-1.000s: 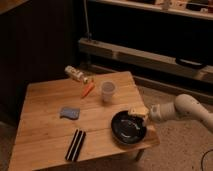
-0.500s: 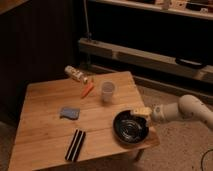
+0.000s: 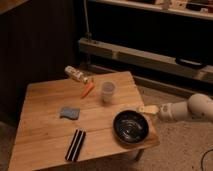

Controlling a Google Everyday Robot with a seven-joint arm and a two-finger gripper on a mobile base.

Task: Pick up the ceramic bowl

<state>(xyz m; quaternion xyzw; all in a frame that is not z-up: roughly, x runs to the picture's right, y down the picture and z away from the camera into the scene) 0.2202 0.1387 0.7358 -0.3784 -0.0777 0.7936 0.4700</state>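
Note:
The ceramic bowl (image 3: 131, 127) is round, shallow and glossy black. It sits upright on the front right corner of the wooden table (image 3: 45, 100). My gripper (image 3: 145, 109) reaches in from the right on a pale arm (image 3: 192, 109) and sits at the bowl's far right rim, just above it. It neither touches nor holds the rim.
A small translucent white cup (image 3: 108, 92) stands behind the bowl. An orange carrot-like item (image 3: 87, 90) and a lying bottle (image 3: 77, 74) are at the back. A blue sponge (image 3: 70, 113) and a black striped bar (image 3: 76, 145) lie to the left. Shelving (image 3: 150, 50) runs behind the table.
The gripper has shifted slightly to the right along the bowl's far right rim. The bowl stays in nearly the same spot on the table.

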